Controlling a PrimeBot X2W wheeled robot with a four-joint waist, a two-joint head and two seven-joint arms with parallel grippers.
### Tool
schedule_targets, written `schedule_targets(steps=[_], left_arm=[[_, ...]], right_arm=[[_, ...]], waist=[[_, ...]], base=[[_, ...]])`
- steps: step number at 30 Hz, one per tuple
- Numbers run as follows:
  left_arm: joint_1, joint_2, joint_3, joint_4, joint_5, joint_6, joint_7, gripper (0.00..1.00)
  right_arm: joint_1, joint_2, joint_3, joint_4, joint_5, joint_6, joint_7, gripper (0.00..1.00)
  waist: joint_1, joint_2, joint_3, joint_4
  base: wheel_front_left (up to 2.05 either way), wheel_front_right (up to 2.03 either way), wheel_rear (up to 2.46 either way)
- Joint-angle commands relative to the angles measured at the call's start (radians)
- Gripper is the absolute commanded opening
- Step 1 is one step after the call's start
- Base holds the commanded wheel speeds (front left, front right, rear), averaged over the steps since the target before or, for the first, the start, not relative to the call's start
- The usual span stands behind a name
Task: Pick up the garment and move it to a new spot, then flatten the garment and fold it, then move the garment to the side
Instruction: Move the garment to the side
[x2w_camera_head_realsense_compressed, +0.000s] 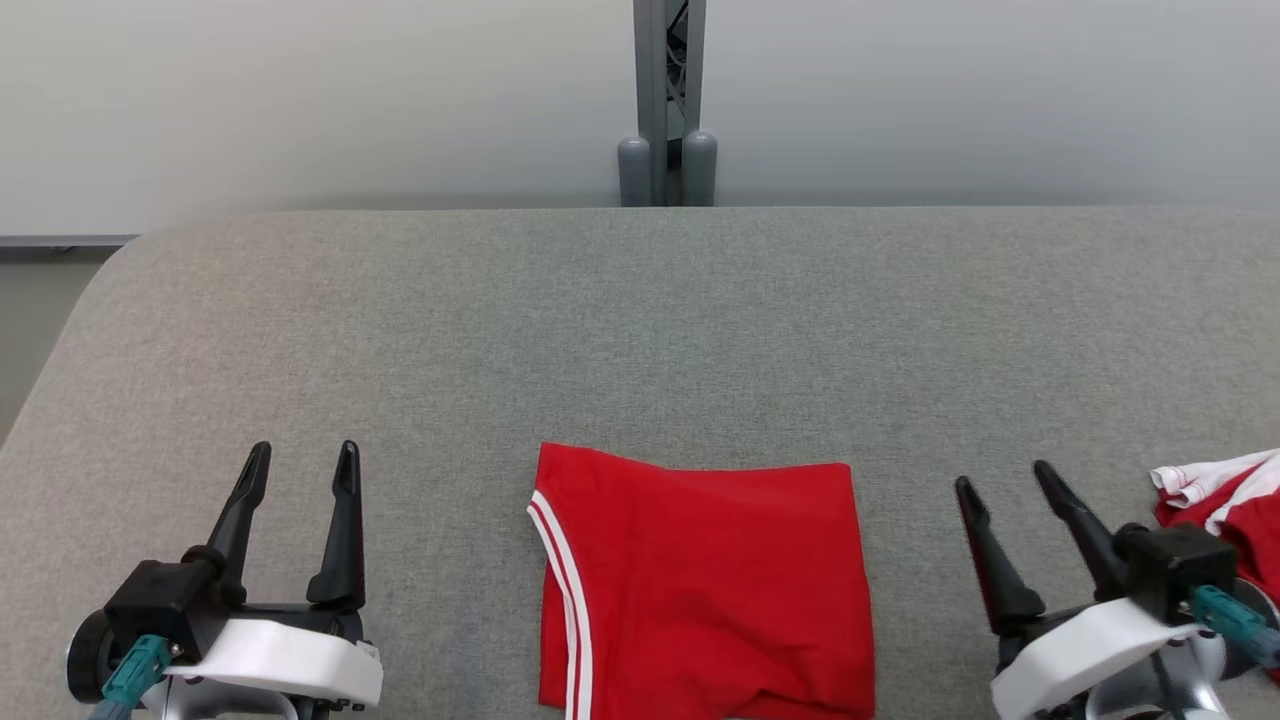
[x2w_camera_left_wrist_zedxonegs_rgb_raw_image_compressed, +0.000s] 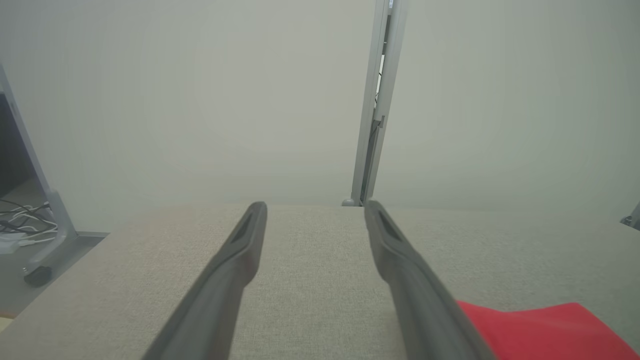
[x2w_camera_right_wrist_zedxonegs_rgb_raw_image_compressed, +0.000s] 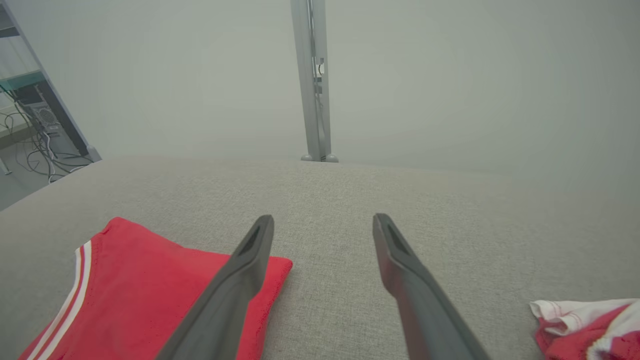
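Left gripper (x2w_camera_head_realsense_compressed: 305, 452) and right gripper (x2w_camera_head_realsense_compressed: 1002, 478) both stand spread, their dark tapered fingers pinching nothing. Between them, touching neither, the red garment (x2w_camera_head_realsense_compressed: 705, 580) lies folded into a flat rectangle, white-striped down its left edge. Broad grey woven table (x2w_camera_head_realsense_compressed: 640, 320) stretches beyond to a rounded corner. A crumpled red-and-white cloth (x2w_camera_head_realsense_compressed: 1215, 495) lies just beside the right gripper.

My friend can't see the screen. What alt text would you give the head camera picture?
A folded red garment with white stripes down its left edge lies flat on a grey fabric table, between the open left gripper and the open right gripper, neither touching it. A crumpled red and white cloth lies at the picture's right edge.
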Motion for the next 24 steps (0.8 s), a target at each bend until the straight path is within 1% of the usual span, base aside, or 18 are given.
schedule_targets(steps=[1, 5, 8, 14, 17, 18, 19, 24], left_arm=[[-0.014, 0.000, 0.000, -0.004, 0.004, 0.004, -0.005, 1.00], [-0.025, -0.009, -0.009, 0.003, 0.001, 0.000, -0.011, 1.00], [-0.034, -0.011, -0.010, 0.017, -0.010, -0.010, -0.015, 1.00], [-0.055, -0.020, -0.014, 0.040, -0.019, -0.020, -0.030, 1.00], [-0.067, -0.024, -0.016, 0.051, -0.020, -0.028, -0.036, 1.00], [-0.067, -0.024, -0.016, 0.051, -0.020, -0.028, -0.036, 1.00], [-0.073, -0.024, -0.015, 0.057, -0.021, -0.026, -0.039, 1.00], [-0.082, -0.026, -0.014, 0.069, -0.020, -0.032, -0.045, 1.00]], right_arm=[[-0.015, -0.012, 0.027, 0.014, 0.004, 0.000, 0.016, 1.00], [-0.032, -0.027, 0.099, 0.070, 0.021, 0.000, 0.046, 1.00], [-0.043, -0.033, 0.140, 0.127, 0.036, 0.000, 0.059, 1.00], [-0.062, -0.034, 0.215, 0.257, 0.069, 0.000, 0.097, 1.00], [-0.075, -0.028, 0.231, 0.307, 0.079, 0.000, 0.107, 1.00], [-0.075, -0.028, 0.231, 0.307, 0.079, 0.000, 0.107, 1.00], [-0.078, -0.020, 0.240, 0.336, 0.089, 0.000, 0.115, 1.00], [-0.097, -0.004, 0.258, 0.375, 0.111, 0.000, 0.108, 1.00]], waist=[[0.0000, 0.0000, 0.012, 0.013], [0.0000, 0.0000, 0.029, 0.038], [0.0000, 0.0000, 0.042, 0.052], [0.0000, 0.0000, 0.071, 0.066], [0.0000, 0.0000, 0.083, 0.068], [0.0000, 0.0000, 0.083, 0.068], [0.0000, 0.0000, 0.088, 0.067], [0.0000, 0.0000, 0.096, 0.062]], base=[[0.00, 0.00, 0.00], [0.00, 0.00, 0.00], [0.00, 0.00, 0.00], [0.00, 0.00, 0.00], [0.00, 0.00, 0.00], [0.00, 0.00, 0.00], [0.00, 0.00, 0.00], [0.00, 0.00, 0.00]])
